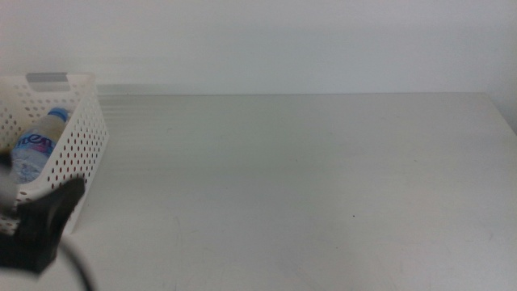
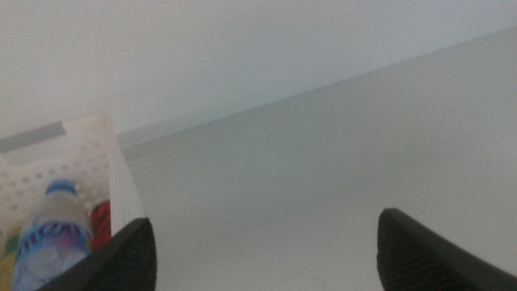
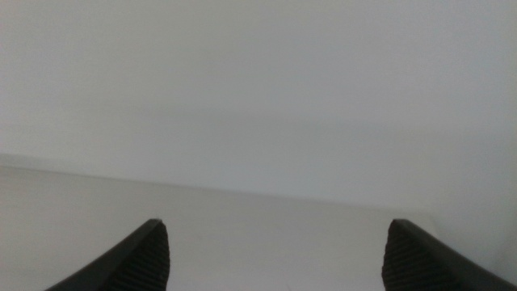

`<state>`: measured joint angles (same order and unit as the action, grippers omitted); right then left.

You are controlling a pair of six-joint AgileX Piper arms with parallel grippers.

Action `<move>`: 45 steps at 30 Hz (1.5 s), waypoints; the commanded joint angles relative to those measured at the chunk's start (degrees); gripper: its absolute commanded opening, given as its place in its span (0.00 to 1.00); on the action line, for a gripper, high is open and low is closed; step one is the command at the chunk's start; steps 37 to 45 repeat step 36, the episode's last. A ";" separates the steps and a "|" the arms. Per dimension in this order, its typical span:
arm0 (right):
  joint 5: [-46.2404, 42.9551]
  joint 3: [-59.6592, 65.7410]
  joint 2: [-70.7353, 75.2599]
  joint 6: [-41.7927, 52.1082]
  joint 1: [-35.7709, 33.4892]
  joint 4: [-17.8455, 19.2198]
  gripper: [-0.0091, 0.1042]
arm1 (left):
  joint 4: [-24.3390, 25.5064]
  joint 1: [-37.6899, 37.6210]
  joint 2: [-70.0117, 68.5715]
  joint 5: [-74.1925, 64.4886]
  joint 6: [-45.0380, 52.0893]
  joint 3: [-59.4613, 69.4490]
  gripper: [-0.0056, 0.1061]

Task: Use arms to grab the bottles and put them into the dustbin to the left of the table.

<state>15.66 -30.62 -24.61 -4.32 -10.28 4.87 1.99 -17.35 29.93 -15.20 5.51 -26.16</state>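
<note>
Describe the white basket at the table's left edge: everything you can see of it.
The dustbin is a white, plastic-looking rectangular basket with walls perforated by rows of small holes and a grey tab on its far rim. It stands upright at the table's left edge. Inside, a clear blue-capped water bottle leans against a wall, with a red can beside it. The left hand, open, is just beside it.

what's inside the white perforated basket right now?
The white perforated plastic basket holds a clear blue-capped water bottle and something red beside it, likely the can. The walls and the open left gripper cover the rest.
</note>
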 commanded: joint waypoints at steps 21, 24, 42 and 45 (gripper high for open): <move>-3.59 27.90 26.70 0.57 6.53 -1.38 0.84 | -3.66 14.80 -31.61 6.04 -0.43 26.18 0.86; -3.74 29.05 26.70 0.57 6.53 -1.32 0.84 | -4.33 15.30 -31.61 6.95 -0.43 28.41 0.86; -2.49 31.81 26.70 0.57 6.53 -1.33 0.84 | -4.28 15.23 -31.57 6.66 -0.43 28.21 0.86; -2.49 31.81 26.70 0.57 6.53 -1.33 0.84 | -4.28 15.23 -31.57 6.66 -0.43 28.21 0.86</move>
